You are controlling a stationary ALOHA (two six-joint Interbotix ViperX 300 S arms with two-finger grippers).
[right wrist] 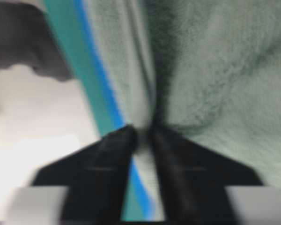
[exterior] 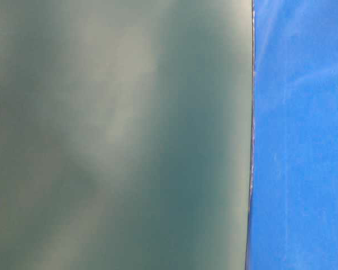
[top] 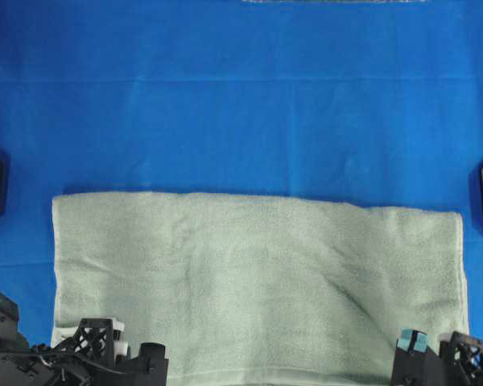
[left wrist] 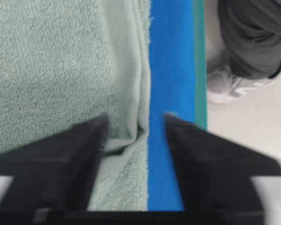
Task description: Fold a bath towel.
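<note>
Surface: blue cloth (top: 241,121) covers it from edge to edge; a teal strip runs along its near edge in the wrist views.
Towel: the towel (top: 258,281) lies flat on the near half of the surface, a wide rectangle with its long sides running left to right; its lighter hem follows the near edge.
Towel, table-level view: a blurred grey-green sheet (exterior: 118,135) fills most of the picture, too close to make out; blue cloth shows to its right.
Left gripper: low at the near left corner of the towel (left wrist: 133,126), black fingers (left wrist: 79,140) well apart, one over the terry, the other over the blue cloth, the hem between them. Nothing is clamped.
Right gripper: at the near right corner (right wrist: 141,133), picture blurred; the fingers (right wrist: 112,150) stand close together with a narrow gap, towel edge at their tips. Whether they pinch the cloth cannot be told.
Overhead: both arms (top: 105,354) show only as black frames at the bottom edge, left and right.
Floor: pale, beyond the surface edge, with a grey trouser leg and a light shoe (left wrist: 229,86).
</note>
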